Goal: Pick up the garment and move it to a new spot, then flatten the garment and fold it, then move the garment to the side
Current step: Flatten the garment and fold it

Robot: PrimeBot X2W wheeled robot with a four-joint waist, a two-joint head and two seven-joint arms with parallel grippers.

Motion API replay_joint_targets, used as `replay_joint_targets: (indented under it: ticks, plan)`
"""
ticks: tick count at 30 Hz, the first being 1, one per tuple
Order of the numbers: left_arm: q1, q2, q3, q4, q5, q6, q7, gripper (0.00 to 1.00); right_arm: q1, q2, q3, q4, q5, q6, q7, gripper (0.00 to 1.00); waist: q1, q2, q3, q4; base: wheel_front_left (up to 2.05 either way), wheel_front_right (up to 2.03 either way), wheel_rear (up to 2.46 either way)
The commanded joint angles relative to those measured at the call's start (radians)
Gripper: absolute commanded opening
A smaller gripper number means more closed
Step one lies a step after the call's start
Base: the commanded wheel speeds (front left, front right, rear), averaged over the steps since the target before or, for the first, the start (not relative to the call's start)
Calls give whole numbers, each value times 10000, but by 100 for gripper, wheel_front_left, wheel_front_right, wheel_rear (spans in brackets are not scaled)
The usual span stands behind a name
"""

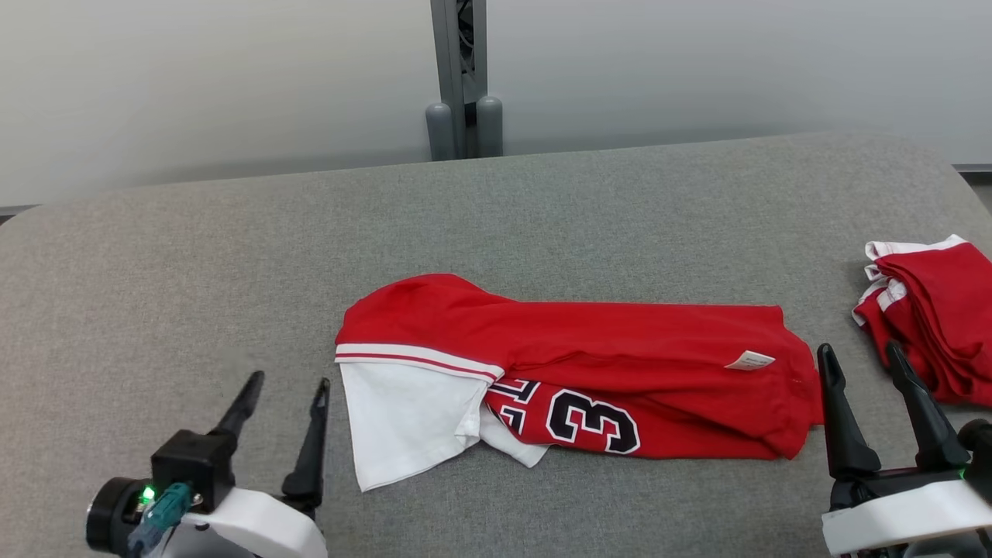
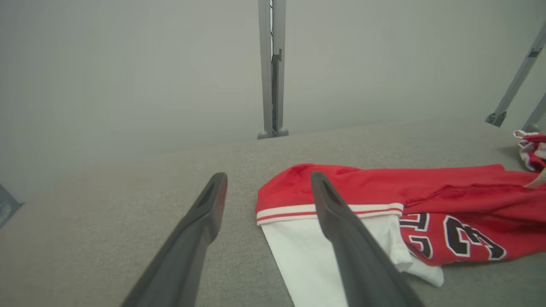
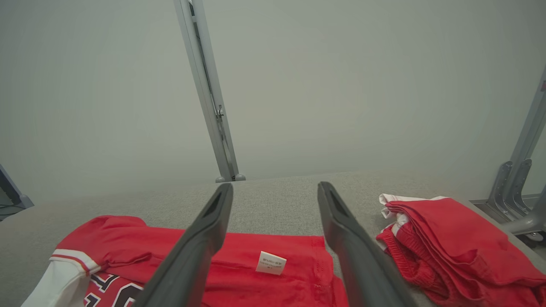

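Now, in the head view, a red sports shirt with a white sleeve and a black-and-white number 3 [image 1: 620, 341] is seen in the middle of the frame. It is laid out in a long folded strip on a wide grey cloth-covered table [image 1: 542, 209]. A small white tag [image 1: 749, 360] is seen on the shirt near its right end. The left gripper [image 1: 288, 380] is found at the lower left, just beside the white sleeve. Its two dark fingers are spread apart and nothing is held between them. The right gripper [image 1: 859, 349] is found at the lower right, by the shirt's right end. Its fingers are spread wide too, with nothing in them. The shirt is not touched there. A second pile of red and white clothes [image 1: 930, 310] is seen at the right edge, apart from the shirt. A grey metal post [image 1: 463, 77] is seen at the top middle, behind the table.

Next, in the left wrist view, the left gripper's two fingers are seen spread, rising from the bottom. The shirt is shown at the lower right, and its white stripe is partly covered by one finger.

Last, in the right wrist view, the right gripper's fingers are seen spread apart. The shirt is shown at the lower left, with the tag between the two fingers. The red pile is shown at the lower right.
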Motion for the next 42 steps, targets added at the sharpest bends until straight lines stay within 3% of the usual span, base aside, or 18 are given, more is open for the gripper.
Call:
replay_joint_targets:
  ticks: [1,5,18,19,20,21,22,30,42]
  plan:
    - [-197,100,-125,107,-134,-181,295,100,-106,-59,4,-68,-89,1,45,100,0,0,106,-9,0,0,0]
    - [-368,69,-516,523,-553,-632,1144,100,-207,-57,73,-101,-129,1,70,100,0,0,446,-110,0,0,0]
    - [-959,-240,-923,2754,-1689,-1879,1868,100,-665,-57,101,152,-118,1,-115,100,0,0,1635,-537,0,0,0]
    - [-1025,-213,-970,2825,-1678,-1967,1877,91,-687,-59,68,174,-120,1,-133,100,0,0,1659,-557,0,0,0]
    - [-1056,-207,-1013,2893,-1724,-2042,1931,50,-707,-59,33,173,-127,1,-140,100,0,0,1703,-581,0,0,0]
    - [-1102,-203,-1025,2953,-1730,-2088,1883,22,-732,-57,-18,187,-125,1,-131,100,0,0,1745,-597,0,0,0]
    - [-1119,-210,-1043,3002,-1728,-2125,1879,0,-744,-57,-63,206,-114,1,-142,100,0,0,1766,-605,0,0,0]
    - [-1349,-125,-978,3103,-1581,-2124,1582,0,-699,-57,-514,612,-66,1,426,100,0,0,1975,-620,0,0,0]
    - [-1816,-60,-1049,3086,-1478,-2212,1575,0,-1742,-621,83,2144,188,1,1297,100,0,0,2540,-387,0,0,0]
